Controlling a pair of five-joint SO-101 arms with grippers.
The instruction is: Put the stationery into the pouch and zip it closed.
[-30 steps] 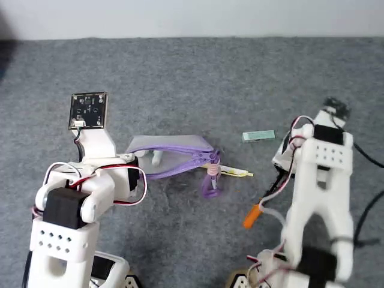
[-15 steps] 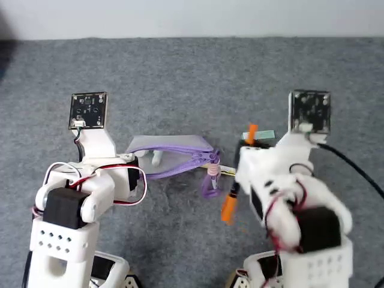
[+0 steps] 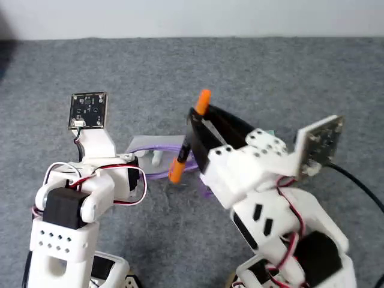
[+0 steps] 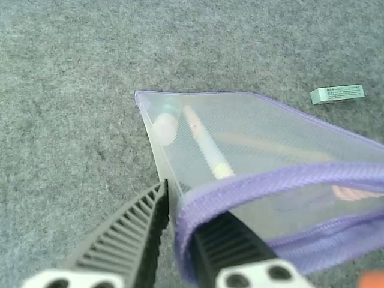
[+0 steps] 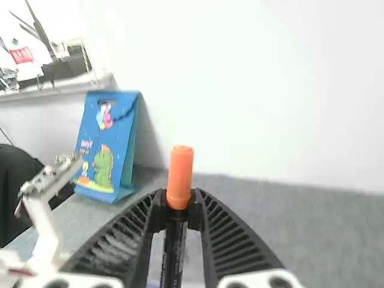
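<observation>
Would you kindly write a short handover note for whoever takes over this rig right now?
The left end effector is shut on the pouch at its purple zip edge.
The right end effector is shut on the marker, held over the pouch in the high view.
Done: a pencil and a white-capped stick lie inside the pouch.
Left: drop in the marker, fetch the eraser from the grey carpet beyond the pouch, then zip it closed.
</observation>
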